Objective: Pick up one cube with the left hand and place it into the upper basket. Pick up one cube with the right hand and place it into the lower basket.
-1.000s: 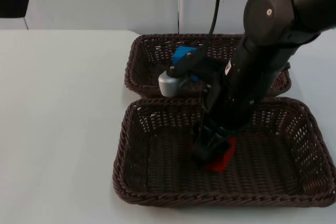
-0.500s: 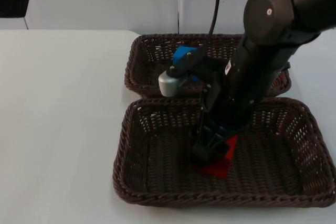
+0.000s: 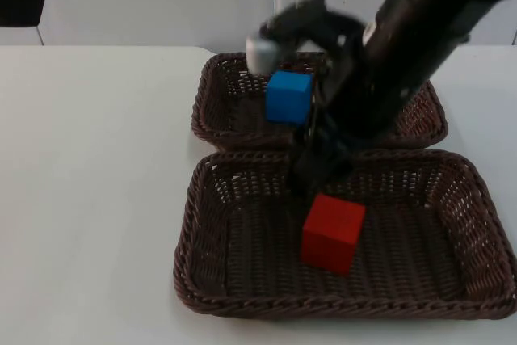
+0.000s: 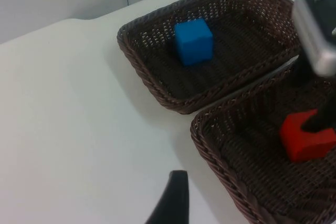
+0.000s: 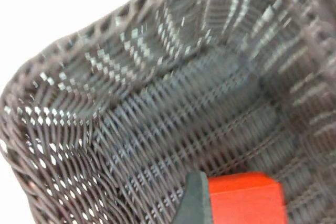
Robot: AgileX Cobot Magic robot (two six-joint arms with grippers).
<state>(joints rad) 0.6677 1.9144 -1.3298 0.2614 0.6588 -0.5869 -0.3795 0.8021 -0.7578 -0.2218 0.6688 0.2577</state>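
The lower basket [image 3: 242, 280] sat beneath the right gripper [image 3: 315, 175], the upper basket [image 3: 212, 111] just beyond it. That gripper hung above the basket floor, holding nothing; how wide its fingers stood, I could not tell. The red cube [image 3: 332, 232] lay free on the weave, just below and in front of the fingertips, not touching them. The blue cube [image 3: 288, 96] rested in the upper basket, beside the right arm. The risk, as I judged it: the arm could clip the shared wicker rim or brush the blue cube and nudge a basket. The left gripper [image 4: 173, 203] waited over bare table, well apart from both baskets.
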